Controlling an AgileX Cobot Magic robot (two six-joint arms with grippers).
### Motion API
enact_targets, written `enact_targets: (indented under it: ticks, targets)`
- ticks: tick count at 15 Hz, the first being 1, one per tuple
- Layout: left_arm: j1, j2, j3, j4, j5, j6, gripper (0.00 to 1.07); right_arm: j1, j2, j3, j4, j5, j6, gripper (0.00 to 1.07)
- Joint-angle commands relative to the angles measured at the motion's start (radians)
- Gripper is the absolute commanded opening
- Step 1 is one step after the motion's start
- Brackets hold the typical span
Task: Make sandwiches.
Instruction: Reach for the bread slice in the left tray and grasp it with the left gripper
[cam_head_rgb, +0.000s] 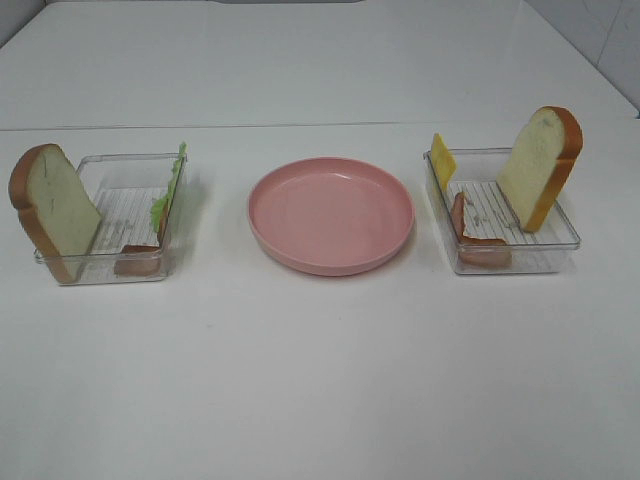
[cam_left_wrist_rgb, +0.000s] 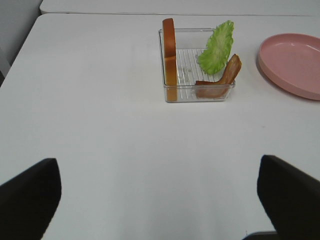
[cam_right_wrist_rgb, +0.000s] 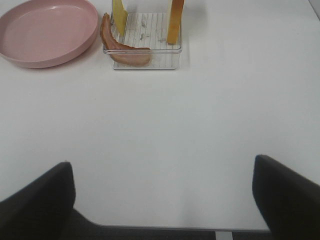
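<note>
While the left gripper (cam_left_wrist_rgb: 159, 200) and right gripper (cam_right_wrist_rgb: 162, 200) hung spread and empty, bread slices (cam_left_wrist_rgb: 169, 55), lettuce (cam_left_wrist_rgb: 217, 45), meat (cam_left_wrist_rgb: 220, 82) and cheese (cam_right_wrist_rgb: 119, 15) stood in trays (cam_left_wrist_rgb: 186, 96) well ahead of them, so I judged stacking unstarted, needing a forward reach for bread.

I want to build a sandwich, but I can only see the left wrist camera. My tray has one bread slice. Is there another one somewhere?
Observer: Yes. A second bread slice stands leaning in another clear tray, on the far side of the pink plate from your tray.
Operator: Is there any cheese?
Observer: Yes. A yellow cheese square stands upright against that tray's wall nearest the plate.
Operator: And more meat?
Observer: One meat strip lies bent around that tray's front corner, on the plate's side.
</note>
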Motion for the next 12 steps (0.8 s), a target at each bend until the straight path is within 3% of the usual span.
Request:
enact_targets:
  ticks: [1, 3, 5, 6, 8, 9, 12]
  targets:
    - [-0.006, 0.120, -0.074, -0.005, 0.047, 0.040, 1.02, -0.005, -0.029, 0.003, 0.005, -0.007, -0.011, 0.94]
    - [-0.006, 0.405, -0.218, 0.000, 0.121, 0.040, 1.02, -0.005, -0.029, 0.003, 0.005, -0.007, -0.011, 0.94]
    - [-0.006, 0.594, -0.312, 0.017, 0.123, 0.038, 1.02, -0.005, -0.029, 0.003, 0.005, -0.007, -0.011, 0.94]
    - [-0.006, 0.808, -0.438, 0.032, 0.158, 0.020, 1.02, -0.005, -0.029, 0.003, 0.005, -0.007, -0.011, 0.94]
    - [-0.006, 1.028, -0.576, 0.063, 0.224, 0.020, 1.02, -0.005, -0.029, 0.003, 0.005, -0.007, -0.011, 0.94]
    - [-0.006, 1.296, -0.767, 0.079, 0.224, 0.021, 1.02, -0.005, -0.029, 0.003, 0.005, -0.007, -0.011, 0.94]
    - [-0.006, 1.565, -0.970, 0.074, 0.224, 0.023, 1.02, -0.005, -0.029, 0.003, 0.005, -0.007, -0.011, 0.94]
